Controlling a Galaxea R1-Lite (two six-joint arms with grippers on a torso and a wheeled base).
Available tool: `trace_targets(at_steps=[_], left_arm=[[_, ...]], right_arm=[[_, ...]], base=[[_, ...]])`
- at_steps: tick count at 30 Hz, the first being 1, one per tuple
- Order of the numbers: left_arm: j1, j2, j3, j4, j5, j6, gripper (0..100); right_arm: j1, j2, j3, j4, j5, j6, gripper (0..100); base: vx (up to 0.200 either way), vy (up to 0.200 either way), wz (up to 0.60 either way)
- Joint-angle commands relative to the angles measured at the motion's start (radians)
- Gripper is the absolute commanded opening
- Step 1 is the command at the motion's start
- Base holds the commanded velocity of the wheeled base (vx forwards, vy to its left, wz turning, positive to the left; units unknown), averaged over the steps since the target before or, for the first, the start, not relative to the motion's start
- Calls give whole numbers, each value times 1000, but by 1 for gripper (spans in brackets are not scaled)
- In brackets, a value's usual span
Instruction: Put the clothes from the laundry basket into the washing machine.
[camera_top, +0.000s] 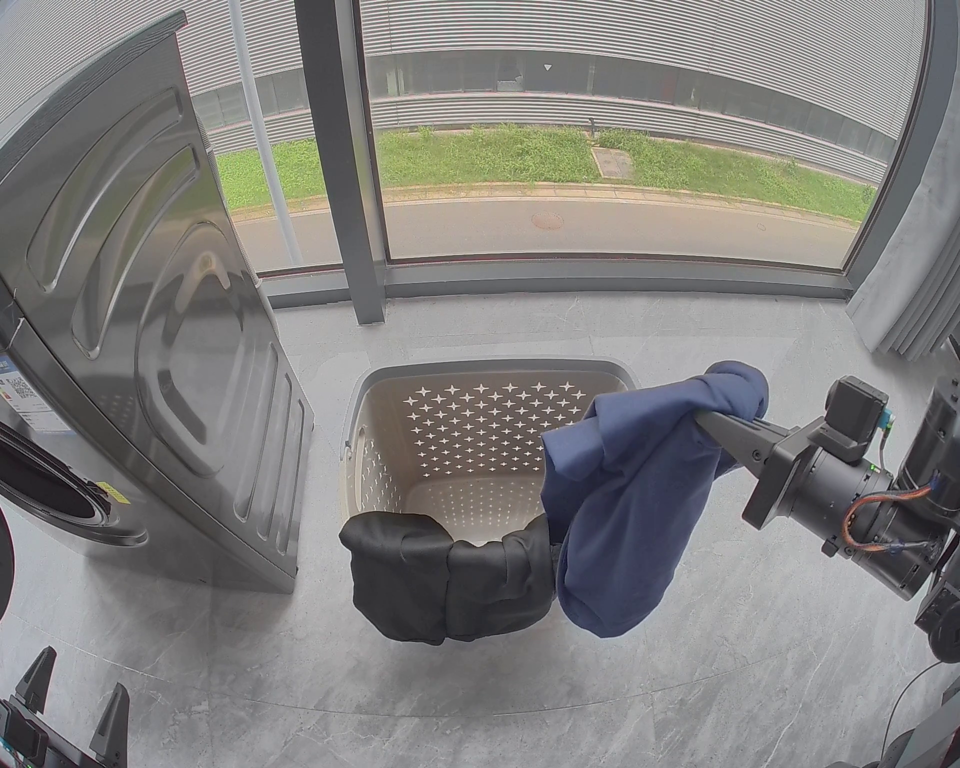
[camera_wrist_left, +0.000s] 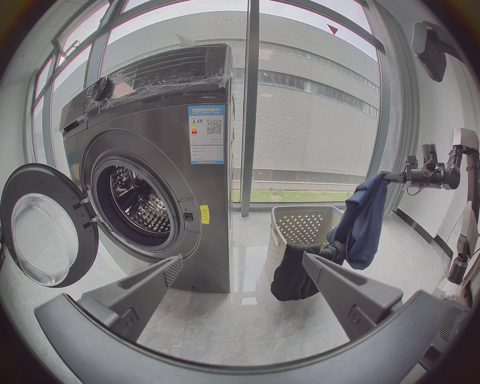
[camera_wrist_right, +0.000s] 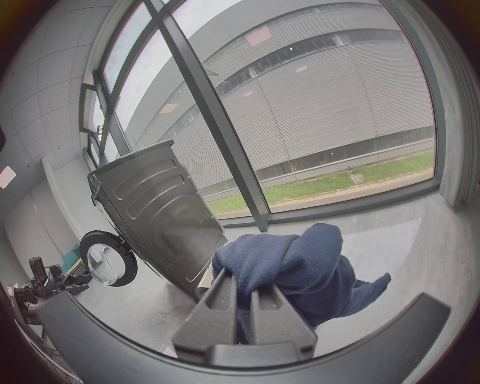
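**Blue garment held over the basket corner, washer door open**

At the lower left of the head view, the left gripper's (camera_top: 78, 690) fingers stood apart, holding nothing. At the right, the right gripper's (camera_top: 712, 425) fingers were clamped together on a blue garment (camera_top: 630, 500). It hung free over the near right corner of the laundry basket (camera_top: 480, 420), close against a black garment (camera_top: 440, 585) draped over the near rim. Whether the two touched could not be told.

The washing machine (camera_top: 150, 300) stood at the left, and the left wrist view showed its round door (camera_wrist_left: 42, 232) swung open.

The carry probably called for raising the hanging cloth clear of the black garment and the rim, then pushing it deep into the drum (camera_wrist_left: 137, 202) before release.

Everything stood on a grey marbled floor (camera_top: 500, 690). Beyond, a tall window (camera_top: 600, 150) showed road and grass, and a curtain (camera_top: 915, 280) hung at the upper right.
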Motion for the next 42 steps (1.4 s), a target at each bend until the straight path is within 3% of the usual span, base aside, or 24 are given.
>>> trace_targets(at_steps=[1, 22, 28, 42], left_arm=[[0, -2, 15, -1, 1, 1, 100], [0, -2, 15, 0, 1, 1, 100], [0, -1, 15, -1, 1, 4, 100], [-3, 2, 15, 0, 1, 4, 100]], right_arm=[[3, -45, -9, 5, 0, -14, 0], [3, -46, 12, 5, -11, -29, 0], [6, -37, 14, 0, -4, -29, 0], [22, -39, 14, -1, -1, -29, 0]], base=[[0, 0, 0], [-200, 0, 0], [0, 0, 0], [0, 200, 0]])
